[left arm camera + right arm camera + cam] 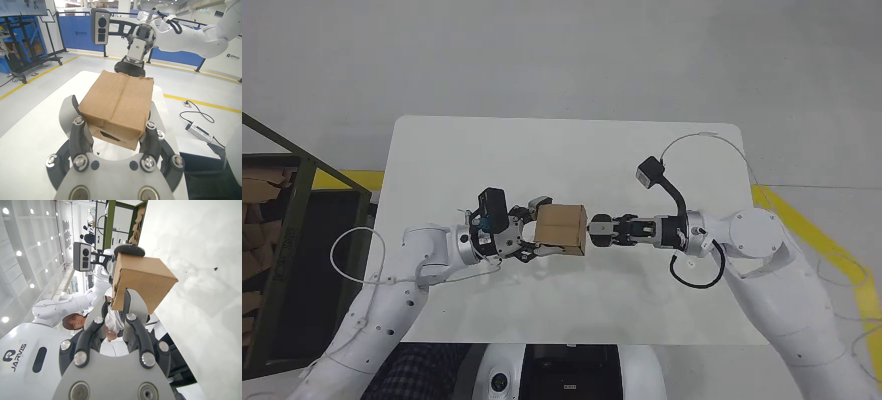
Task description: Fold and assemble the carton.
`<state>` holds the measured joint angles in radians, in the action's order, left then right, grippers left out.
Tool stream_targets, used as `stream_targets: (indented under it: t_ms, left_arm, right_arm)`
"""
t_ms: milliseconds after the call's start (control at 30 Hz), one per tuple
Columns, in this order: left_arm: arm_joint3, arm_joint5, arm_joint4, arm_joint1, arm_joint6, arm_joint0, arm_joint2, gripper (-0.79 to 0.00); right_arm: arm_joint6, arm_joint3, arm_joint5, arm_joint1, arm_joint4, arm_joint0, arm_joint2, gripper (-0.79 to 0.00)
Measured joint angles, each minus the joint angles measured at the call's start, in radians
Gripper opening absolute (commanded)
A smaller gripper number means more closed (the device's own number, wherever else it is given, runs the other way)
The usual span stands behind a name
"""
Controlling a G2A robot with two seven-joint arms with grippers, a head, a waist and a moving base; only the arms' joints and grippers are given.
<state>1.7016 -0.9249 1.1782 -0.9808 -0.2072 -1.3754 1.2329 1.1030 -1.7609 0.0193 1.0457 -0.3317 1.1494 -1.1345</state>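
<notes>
Cardboard carton point(561, 228), boxed up; my left fingers point(65, 111) clasp it, right fingers point(136, 302) are still closing, holding nothing; end flap point(115, 140) looks untucked.

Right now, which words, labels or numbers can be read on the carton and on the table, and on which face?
On the carton: none; its visible faces are plain brown cardboard.
On the table: none.

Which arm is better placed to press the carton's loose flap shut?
Left, probably: the loose flap faces the left gripper, which straddles that end of the carton; the right gripper sits at the opposite end.
</notes>
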Motion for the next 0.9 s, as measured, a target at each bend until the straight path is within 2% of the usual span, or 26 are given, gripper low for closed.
stream_targets:
  t_ms: [133,400,633,900]
  left_arm:
    - [-0.004,0.004,-0.001,-0.001,0.002,0.002,0.002,-0.194]
    - [-0.001,0.003,-0.001,-0.002,0.000,0.002,0.003,-0.197]
    - [-0.002,0.004,0.001,-0.003,0.001,0.000,0.002,-0.200]
    - [-0.056,0.031,0.033,-0.009,0.021,0.016,-0.028,-0.200]
  right_arm:
    - [0.010,-0.036,-0.014,-0.003,0.015,0.013,0.003,-0.686]
    - [0.006,-0.025,-0.018,0.001,0.021,-0.006,0.033,-0.720]
    - [-0.001,0.005,0.000,0.009,0.006,-0.035,0.068,-0.696]
    - [-0.015,-0.018,-0.019,-0.014,0.048,0.022,-0.030,-0.699]
